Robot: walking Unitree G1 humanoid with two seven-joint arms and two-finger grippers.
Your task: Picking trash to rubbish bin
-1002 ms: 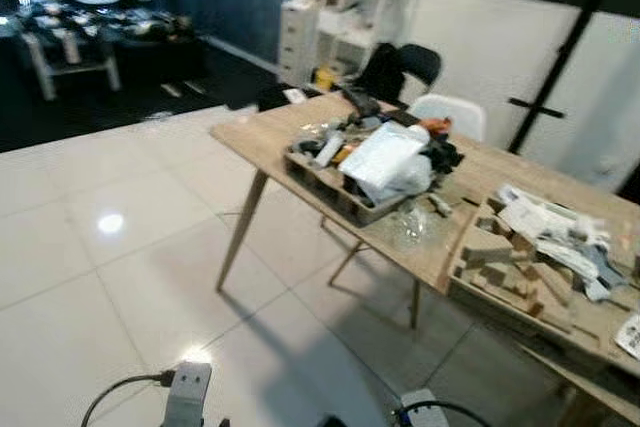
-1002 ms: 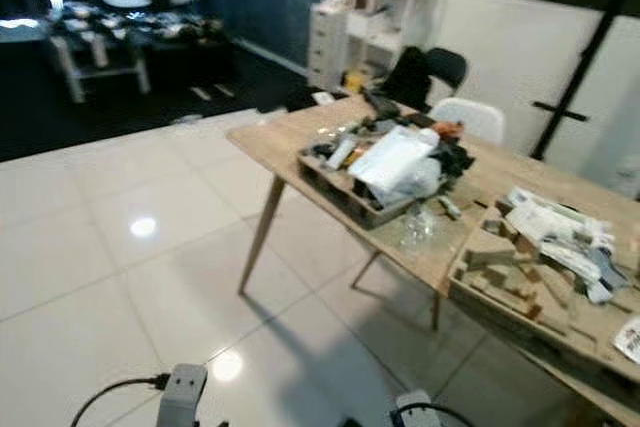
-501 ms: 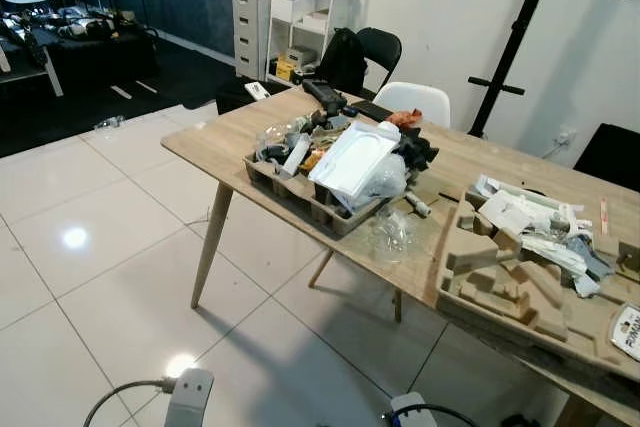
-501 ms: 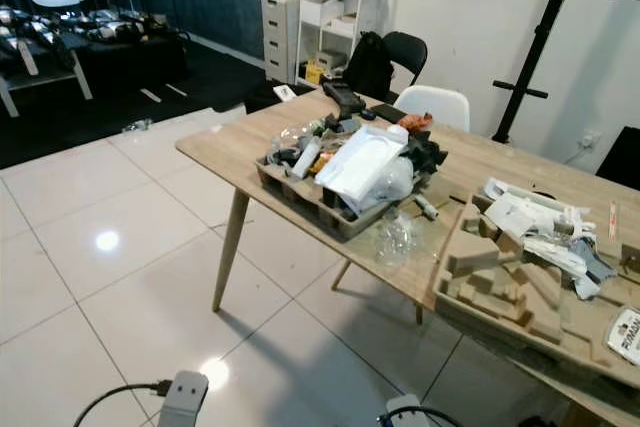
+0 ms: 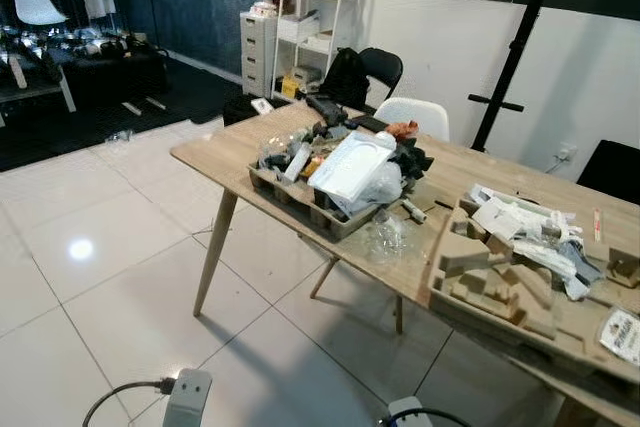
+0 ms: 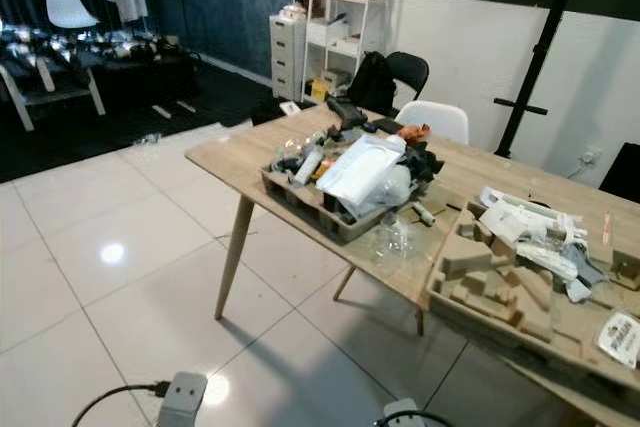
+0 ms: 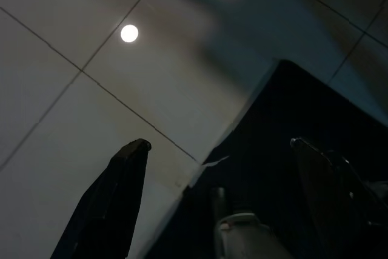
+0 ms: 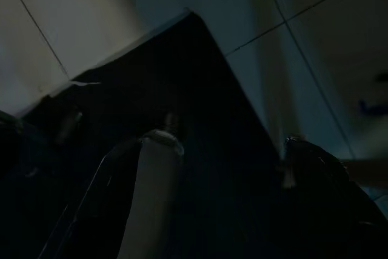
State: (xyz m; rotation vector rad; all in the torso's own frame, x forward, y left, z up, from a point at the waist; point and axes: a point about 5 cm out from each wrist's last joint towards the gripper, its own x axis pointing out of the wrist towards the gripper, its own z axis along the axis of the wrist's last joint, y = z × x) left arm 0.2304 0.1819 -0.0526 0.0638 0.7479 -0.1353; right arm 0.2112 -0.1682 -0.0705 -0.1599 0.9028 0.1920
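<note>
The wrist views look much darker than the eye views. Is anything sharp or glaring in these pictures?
Left eye view: sharp and evenly lit, with a lamp glare on the floor tiles and a shadow under the wooden table. Left wrist view: dim, one bright lamp reflection on the tiles, left gripper fingers spread. Right wrist view: very dark, right gripper fingers barely made out, spread apart.

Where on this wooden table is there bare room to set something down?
Free: the table corner left of the cardboard tray, and the strip behind the moulded pulp insert. Crowded: the tray's heap, and the crumpled plastic between tray and insert.
</note>
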